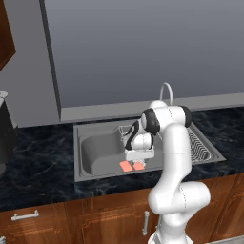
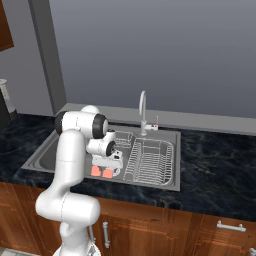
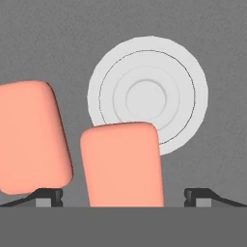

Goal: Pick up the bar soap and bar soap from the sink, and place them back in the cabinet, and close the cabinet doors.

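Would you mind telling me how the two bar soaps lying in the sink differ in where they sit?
In the hand view, one bar soap lies between the fingertips of the gripper, while the other bar soap sits beyond one fingertip, outside the gap. The first overlaps the edge of the drain; the second lies clear of it. Both are flat, salmon-pink, alike in shape, resting on the sink floor.

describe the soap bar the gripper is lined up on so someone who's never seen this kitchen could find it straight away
Start at the grey metal sink set in the dark marble counter, then find the round white drain on the basin floor. Two salmon-pink bar soaps lie side by side there. The target bar soap overlaps the drain's edge and sits between the open gripper's fingertips, while the other bar soap lies clear of the drain.
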